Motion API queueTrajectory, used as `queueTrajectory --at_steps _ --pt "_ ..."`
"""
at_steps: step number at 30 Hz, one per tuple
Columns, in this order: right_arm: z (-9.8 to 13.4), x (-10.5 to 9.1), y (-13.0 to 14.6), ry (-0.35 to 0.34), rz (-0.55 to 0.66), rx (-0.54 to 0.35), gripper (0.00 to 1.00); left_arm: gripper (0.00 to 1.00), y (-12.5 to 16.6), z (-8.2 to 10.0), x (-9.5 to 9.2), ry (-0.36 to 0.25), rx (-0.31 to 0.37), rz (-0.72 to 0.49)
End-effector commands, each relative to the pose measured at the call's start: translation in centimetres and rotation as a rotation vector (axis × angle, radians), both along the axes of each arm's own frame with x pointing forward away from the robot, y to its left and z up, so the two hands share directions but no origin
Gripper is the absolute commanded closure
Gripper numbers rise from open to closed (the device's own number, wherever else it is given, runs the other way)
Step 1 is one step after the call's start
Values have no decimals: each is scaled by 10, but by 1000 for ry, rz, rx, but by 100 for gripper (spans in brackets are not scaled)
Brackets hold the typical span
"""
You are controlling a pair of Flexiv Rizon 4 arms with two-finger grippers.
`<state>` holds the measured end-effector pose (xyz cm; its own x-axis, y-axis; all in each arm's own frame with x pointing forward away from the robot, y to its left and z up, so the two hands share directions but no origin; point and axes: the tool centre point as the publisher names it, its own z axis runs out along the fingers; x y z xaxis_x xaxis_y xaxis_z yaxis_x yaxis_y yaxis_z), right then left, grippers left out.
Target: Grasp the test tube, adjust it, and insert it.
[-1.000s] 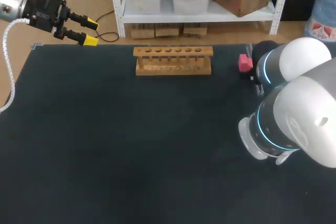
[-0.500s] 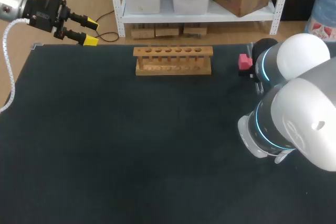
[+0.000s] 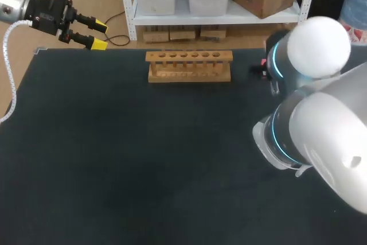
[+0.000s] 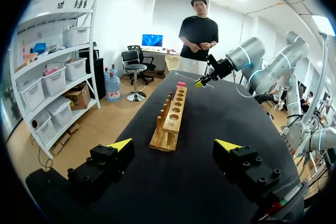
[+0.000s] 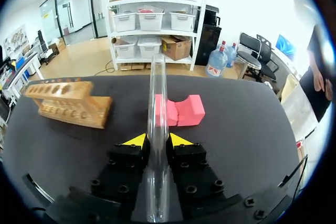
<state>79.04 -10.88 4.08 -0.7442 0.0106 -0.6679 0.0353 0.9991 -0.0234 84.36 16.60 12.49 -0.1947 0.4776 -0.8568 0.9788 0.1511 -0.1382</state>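
A clear glass test tube (image 5: 157, 93) runs lengthwise between the yellow tips of my right gripper (image 5: 158, 140), which is shut on it; the tube points out ahead, over a pink foam block (image 5: 181, 111). The wooden rack (image 3: 189, 65) with a row of holes stands at the table's far middle, off to one side of the held tube (image 4: 188, 75) as seen from the left wrist. In the head view my right arm (image 3: 312, 119) hides its own gripper and the tube. My left gripper (image 3: 99, 35) hangs open and empty over the far left corner.
The dark table top (image 3: 143, 159) spreads bare in front of the rack (image 5: 68, 100). The pink block (image 4: 181, 84) lies just beyond the rack's far end, near the right gripper (image 4: 201, 82).
My right arm has swung leftward and toward the rack, now covering the pink block in the head view. The left arm has kept still.
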Motion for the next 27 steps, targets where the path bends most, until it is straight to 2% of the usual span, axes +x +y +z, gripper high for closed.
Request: queueTrajectory --at_steps 1,11,20,27 --pt "27 -20 18 20 -23 -10 100 0 0 -1 0 -3 0 0" --pt "44 -23 56 17 -37 7 100 0 0 -1 0 -3 0 0" --pt "44 -6 96 -8 37 52 100 0 0 -1 0 -3 0 0" --pt "41 2 124 0 93 85 100 0 0 -1 0 -3 0 0"
